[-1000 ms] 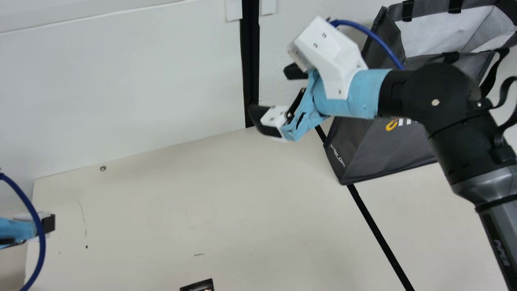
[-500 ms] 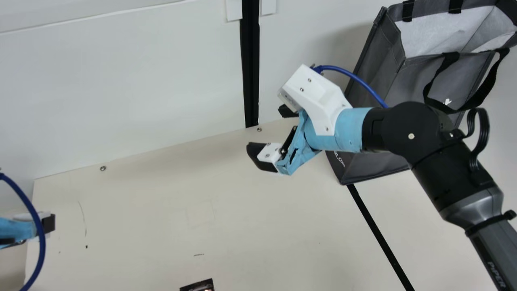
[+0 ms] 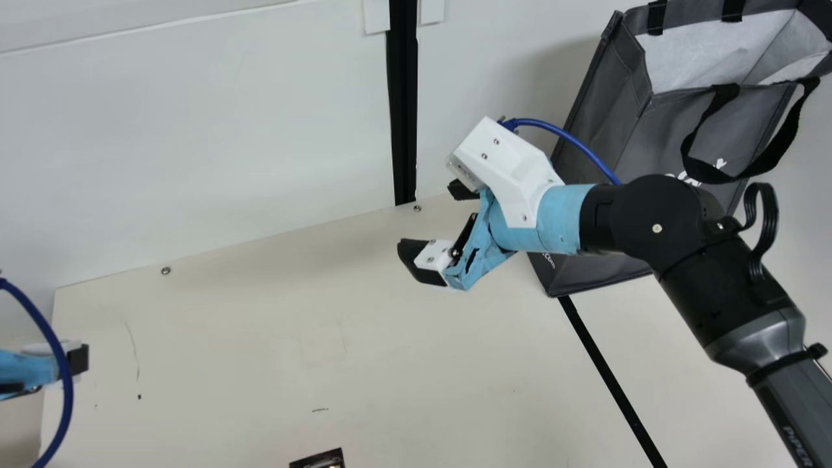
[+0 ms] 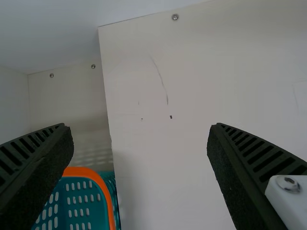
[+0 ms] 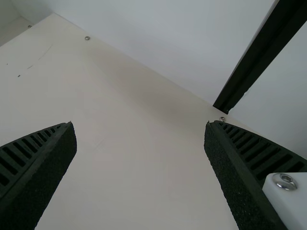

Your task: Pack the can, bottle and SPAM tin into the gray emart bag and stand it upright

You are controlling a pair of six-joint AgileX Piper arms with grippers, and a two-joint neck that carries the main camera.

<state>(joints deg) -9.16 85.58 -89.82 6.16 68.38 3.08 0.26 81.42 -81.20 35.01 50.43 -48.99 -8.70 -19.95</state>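
Observation:
At the main view's right stands the gray emart bag [image 3: 604,130], upright with its top open, partly behind my right arm. In front of its left side my right gripper [image 3: 428,218] is open, holding nothing; the right wrist view has the same gripper [image 5: 140,125] with its fingers wide apart. My left gripper [image 3: 78,361] is at the main view's left edge. Seen from its own wrist, the left gripper [image 4: 140,125] is open above the table, with nothing between its fingers. A dark printed object [image 3: 320,460], too cut off to identify, lies at the main view's bottom edge.
A teal basket with an orange rim [image 4: 103,184] is beside the table edge in the left wrist view. White walls and a black post [image 3: 403,104] border the back of the cream table [image 3: 260,338]. A black strip [image 3: 611,377] crosses the table near the bag.
My right arm has come down and a little left in the main view, away from the bag's upper part, uncovering more of its front and handle. The left arm has kept still.

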